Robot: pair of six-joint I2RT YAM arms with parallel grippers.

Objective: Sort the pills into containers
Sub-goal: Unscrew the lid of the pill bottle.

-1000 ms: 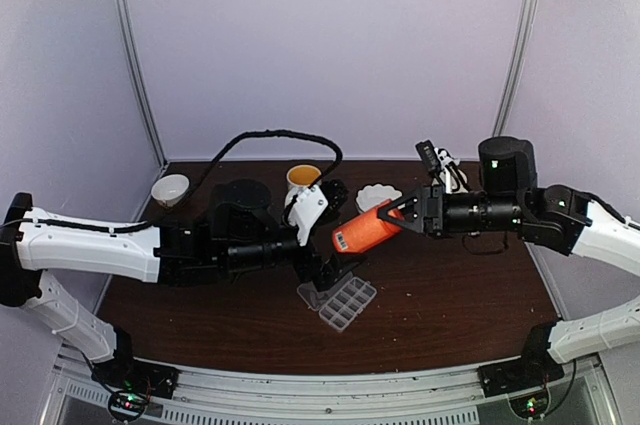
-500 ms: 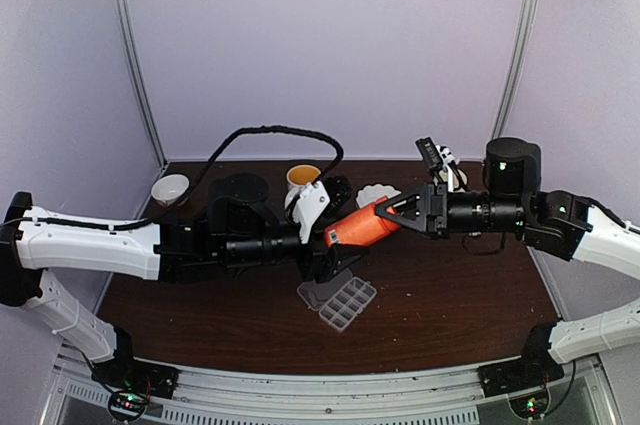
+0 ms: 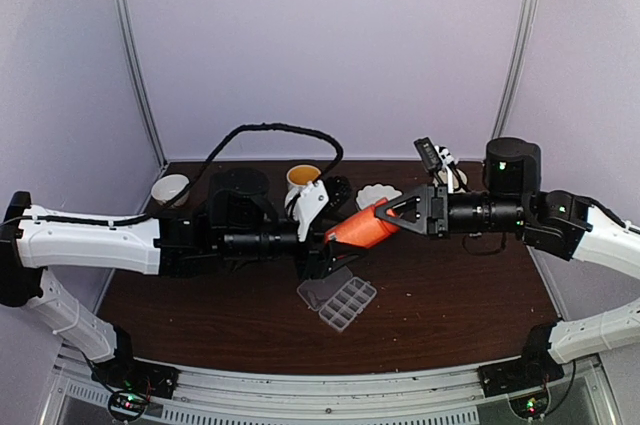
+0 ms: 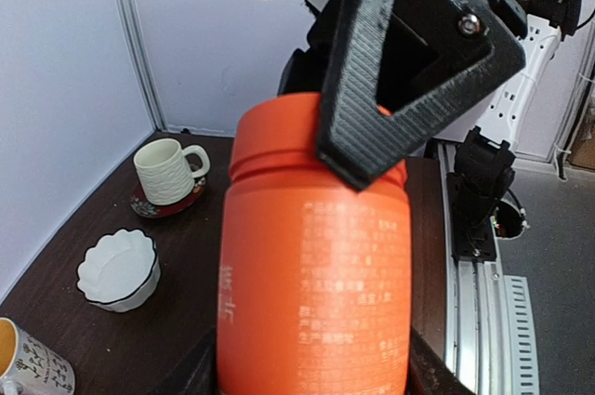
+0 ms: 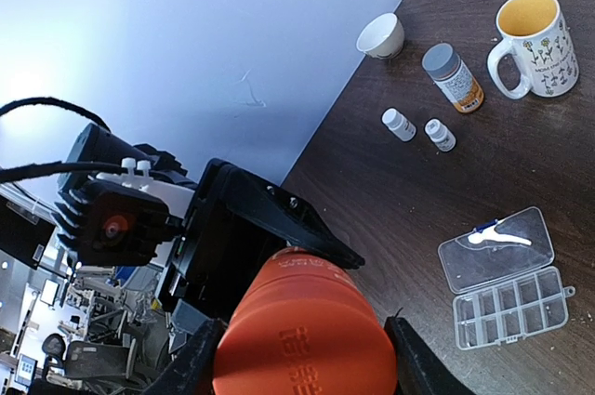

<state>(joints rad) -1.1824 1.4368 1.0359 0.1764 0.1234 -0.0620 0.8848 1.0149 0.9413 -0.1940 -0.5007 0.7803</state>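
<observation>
At the near middle of the table, the pill box lies flat with its clear lid swung open to the left. Its two rows of compartments look bare. No pills show anywhere, so they are most likely inside the orange bottle. That bottle hangs just above and a little beyond the box, lying roughly on its side. The right gripper clamps its right end, a finger on either flank. The left gripper straddles the left end. The wrist views show its fingers beside the bottle, and they now press on it. The right end looks to bear the cap.

The step looks like passing the bottle from the right gripper to the left. To do it well, the left fingers should seat squarely and fully before the right ones let go. The right grip must be firm enough that the bottle does not turn meanwhile. I would bring the mouth upward before any opening, since a cap coming off a bottle on its side could scatter pellets over the table rather than into the box. Farther back stand a yellow-lined mug, a scalloped white bowl and, far left, a small bowl. The arms should stay clear of them.
</observation>
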